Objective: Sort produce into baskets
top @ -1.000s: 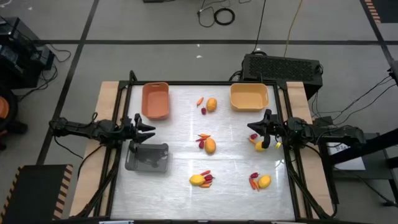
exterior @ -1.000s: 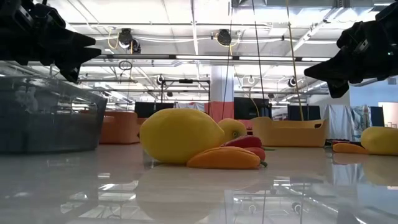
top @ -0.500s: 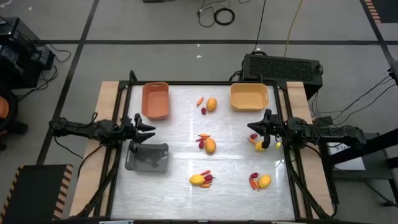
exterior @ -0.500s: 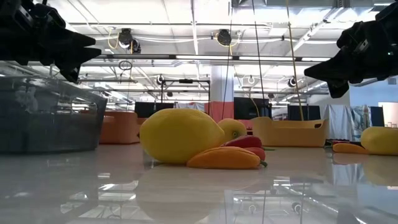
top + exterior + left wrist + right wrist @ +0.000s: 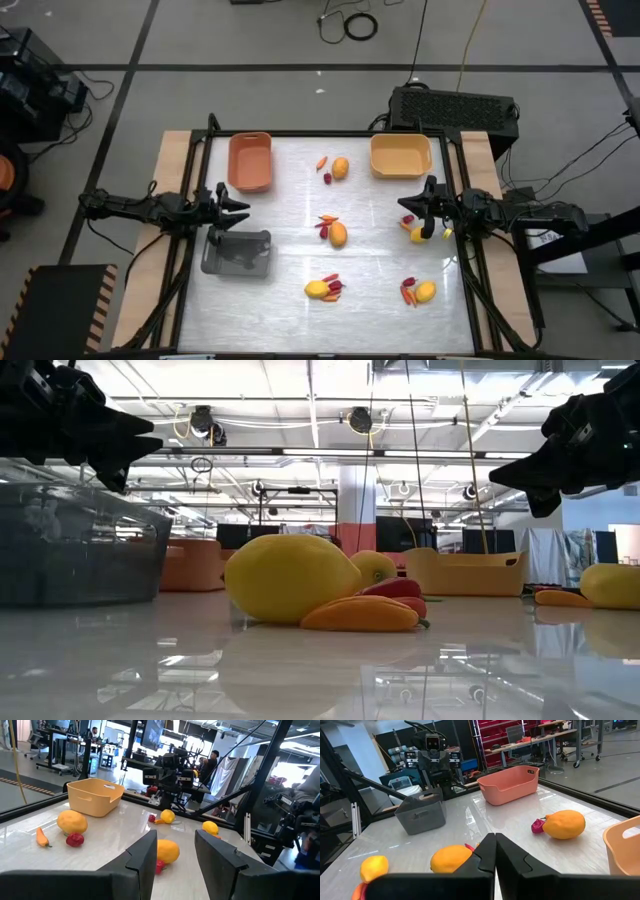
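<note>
**A:** How far along is the sort?

**B:** By my read, it hasn't begun. The produce sits in loose clusters on the table (image 5: 300,250): a yellow fruit (image 5: 340,167) with a red piece (image 5: 327,179) and an orange pepper (image 5: 321,162) at the far middle, another cluster (image 5: 335,231) at the centre, one (image 5: 323,288) near the front, one (image 5: 419,292) at the front right, and a last one (image 5: 415,232) by my right arm. The salmon basket (image 5: 250,161) at the far left and the yellow basket (image 5: 400,156) at the far right look empty from above.

**A:** And the grey one?

**B:** The grey basket (image 5: 238,252) sits at the near left, and I see nothing in it, though its dark floor could hide a red piece.

**A:** Grippers?

**B:** My left gripper (image 5: 236,207) hovers at the left edge between the salmon and grey baskets, fingers partly apart with nothing between them. My right gripper (image 5: 412,208) hangs at the right edge above that last cluster, fingers pressed together, empty.

**A:** Anything unclear?

**B:** The right arm covers part of the cluster beneath it, so I can't count its pieces. In the low view one big fruit blocks most of the others.
</note>
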`<action>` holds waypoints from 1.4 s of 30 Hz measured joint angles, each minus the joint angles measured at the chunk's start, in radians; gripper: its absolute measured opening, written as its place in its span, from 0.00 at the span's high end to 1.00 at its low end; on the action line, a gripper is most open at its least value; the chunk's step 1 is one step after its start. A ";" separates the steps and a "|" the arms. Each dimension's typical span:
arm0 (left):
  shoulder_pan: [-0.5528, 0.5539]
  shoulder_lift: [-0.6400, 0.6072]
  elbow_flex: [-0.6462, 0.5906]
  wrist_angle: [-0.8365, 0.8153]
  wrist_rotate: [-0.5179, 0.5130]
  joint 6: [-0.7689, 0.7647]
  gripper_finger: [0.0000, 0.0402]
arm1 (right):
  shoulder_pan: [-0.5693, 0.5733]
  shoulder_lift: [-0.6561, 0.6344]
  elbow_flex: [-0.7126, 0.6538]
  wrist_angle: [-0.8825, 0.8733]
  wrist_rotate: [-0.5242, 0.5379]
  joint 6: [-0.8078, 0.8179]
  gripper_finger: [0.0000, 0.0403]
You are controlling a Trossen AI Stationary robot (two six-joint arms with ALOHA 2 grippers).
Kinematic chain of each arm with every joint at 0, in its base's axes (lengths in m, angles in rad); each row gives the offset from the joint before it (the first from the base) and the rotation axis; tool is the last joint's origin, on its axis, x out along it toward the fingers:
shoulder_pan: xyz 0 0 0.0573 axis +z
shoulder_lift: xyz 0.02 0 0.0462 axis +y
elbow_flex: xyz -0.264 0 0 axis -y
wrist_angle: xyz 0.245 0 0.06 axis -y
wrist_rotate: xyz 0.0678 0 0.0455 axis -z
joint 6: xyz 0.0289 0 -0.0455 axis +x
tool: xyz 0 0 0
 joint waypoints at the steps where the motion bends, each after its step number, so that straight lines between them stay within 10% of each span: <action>1: 0.000 0.000 0.000 0.000 0.000 0.000 0.65 | 0.000 0.000 0.000 0.000 0.000 0.000 1.00; 11: 0.000 0.000 0.000 0.000 0.000 0.000 0.65 | 0.000 0.000 0.000 0.001 0.000 0.043 1.00; 18: 0.000 0.000 0.000 0.009 0.000 0.124 0.65 | 0.000 0.000 0.000 0.017 0.006 0.344 1.00; 26: 0.000 -0.001 0.001 0.208 -0.003 -0.075 0.65 | 0.000 0.008 0.000 0.083 0.034 0.629 1.00; 36: 0.000 0.024 0.029 0.209 -0.032 -0.211 0.65 | 0.001 0.135 0.000 0.381 0.083 0.550 1.00; 42: 0.000 0.253 0.188 0.151 0.031 -0.164 0.65 | 0.040 0.296 0.057 0.478 0.077 0.478 1.00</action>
